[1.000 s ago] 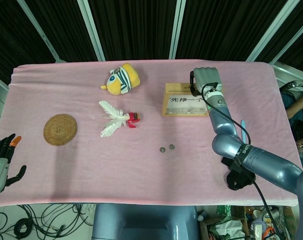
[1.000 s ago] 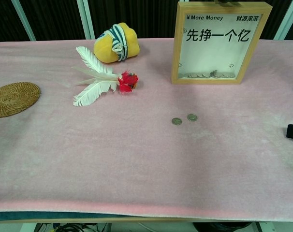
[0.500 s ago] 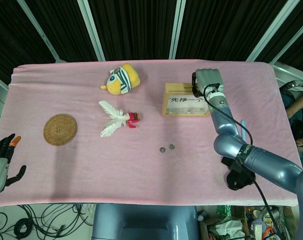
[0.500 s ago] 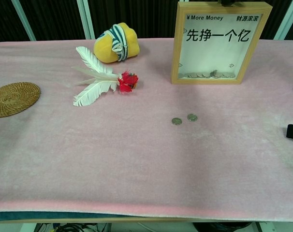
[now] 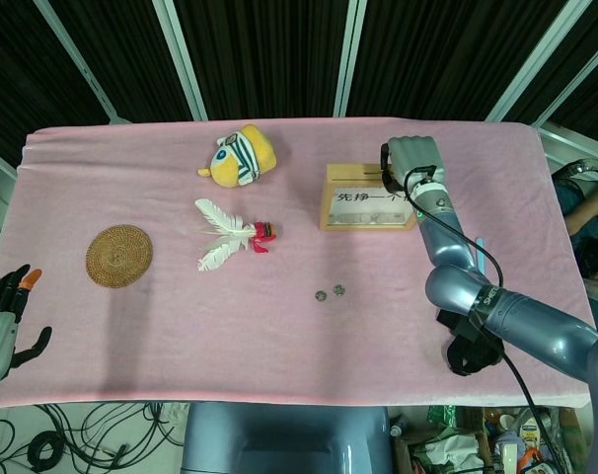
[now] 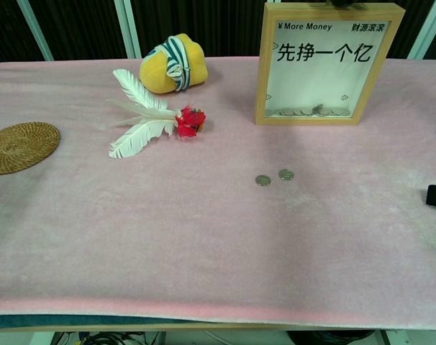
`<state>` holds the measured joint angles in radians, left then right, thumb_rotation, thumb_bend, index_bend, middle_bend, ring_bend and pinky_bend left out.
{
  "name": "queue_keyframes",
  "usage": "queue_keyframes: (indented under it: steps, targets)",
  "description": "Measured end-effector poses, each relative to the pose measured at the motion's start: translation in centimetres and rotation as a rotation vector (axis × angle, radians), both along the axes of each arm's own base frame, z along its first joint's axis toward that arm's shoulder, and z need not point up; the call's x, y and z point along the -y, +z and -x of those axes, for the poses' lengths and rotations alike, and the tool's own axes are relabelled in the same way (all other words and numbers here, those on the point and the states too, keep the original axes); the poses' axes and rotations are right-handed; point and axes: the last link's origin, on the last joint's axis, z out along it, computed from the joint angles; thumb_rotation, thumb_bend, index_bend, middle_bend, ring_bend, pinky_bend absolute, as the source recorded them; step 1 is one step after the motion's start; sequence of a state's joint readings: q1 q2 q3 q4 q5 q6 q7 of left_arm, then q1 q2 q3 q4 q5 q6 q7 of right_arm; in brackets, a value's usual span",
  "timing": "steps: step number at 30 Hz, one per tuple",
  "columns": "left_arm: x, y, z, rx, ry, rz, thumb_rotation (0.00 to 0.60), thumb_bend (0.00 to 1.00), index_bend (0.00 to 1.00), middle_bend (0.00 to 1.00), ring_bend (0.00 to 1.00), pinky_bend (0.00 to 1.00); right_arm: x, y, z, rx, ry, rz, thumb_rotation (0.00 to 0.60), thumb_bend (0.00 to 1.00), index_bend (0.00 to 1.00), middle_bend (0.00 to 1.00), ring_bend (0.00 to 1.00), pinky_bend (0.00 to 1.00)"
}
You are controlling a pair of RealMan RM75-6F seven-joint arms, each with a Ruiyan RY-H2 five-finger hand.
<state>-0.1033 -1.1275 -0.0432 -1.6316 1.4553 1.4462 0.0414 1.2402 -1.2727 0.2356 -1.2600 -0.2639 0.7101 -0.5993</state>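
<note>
Right hand (image 5: 410, 158) poised at the far right top corner of the wooden coin frame (image 6: 329, 63), fingers curled in over the top edge; whether anything small is pinched there, impossible to tell from either view. Frame standing upright on the pink desk (image 6: 203, 244), long axis vertical, glass front turned toward the chest camera, top edge running left to right directly under that hand. Lying well in front of the frame, toward the near edge: two loose coins (image 6: 274, 177) side by side, apart from every finger and much closer to the right arm than to the left. Left hand (image 5: 3, 321) hanging off the near left corner of the desk, fingers spread, grasping nothing, far from frame and coins alike.

Readable on the frame: "¥ More Money" at top left, small characters "财源滚滚" at top right, large black "先挣一个亿" beneath; a row of coins settled along the bottom behind the glass
</note>
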Motion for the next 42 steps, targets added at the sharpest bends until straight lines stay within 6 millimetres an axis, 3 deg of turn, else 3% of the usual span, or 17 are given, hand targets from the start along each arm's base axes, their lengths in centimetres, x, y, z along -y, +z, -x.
queue_keyframes:
  steps: [7,14,19,28,33,36,38,42]
  targets:
    - [0.0,0.0,0.0,0.001,0.001,0.0,0.6,0.36,0.02,0.0,0.0,0.03,-0.1,0.3,0.0,-0.021,0.001,-0.003,0.6,0.4,0.35,0.8,0.85,0.84]
    - [0.1,0.0,0.0,0.003,0.002,0.002,0.6,0.36,0.02,0.0,0.0,0.03,-0.3,0.6,0.1,-0.058,0.006,-0.002,0.6,0.26,0.22,0.8,0.85,0.84]
    - [0.1,0.0,0.0,0.005,0.003,0.001,0.6,0.36,0.02,0.0,0.0,0.03,-0.6,0.5,0.2,-0.095,-0.011,-0.019,0.6,0.22,0.13,0.8,0.85,0.84]
    - [0.1,0.0,0.0,0.009,0.003,0.003,0.6,0.36,0.02,0.0,0.0,0.03,-0.8,1.6,-0.6,-0.009,-0.013,0.017,0.6,0.22,0.13,0.8,0.85,0.84]
    - [0.1,0.0,0.0,0.014,0.002,0.003,0.6,0.36,0.02,0.0,0.0,0.03,-2.6,3.0,-0.6,0.046,0.017,0.056,0.6,0.21,0.13,0.78,0.84,0.84]
    - [0.1,0.0,-0.1,0.016,-0.001,0.004,0.6,0.36,0.02,0.0,0.0,0.03,-4.7,4.0,-0.1,0.079,0.035,0.086,0.6,0.21,0.13,0.68,0.76,0.79]
    - [0.1,0.0,-0.1,0.017,-0.004,0.007,0.6,0.36,0.02,0.0,0.0,0.03,-6.5,4.6,0.5,0.093,0.045,0.102,0.6,0.2,0.13,0.54,0.64,0.66]
    - [0.2,0.0,-0.3,0.016,-0.014,0.009,0.6,0.36,0.02,0.0,0.0,0.03,-12.2,5.7,3.4,0.108,0.047,0.138,0.6,0.18,0.13,0.28,0.39,0.39]
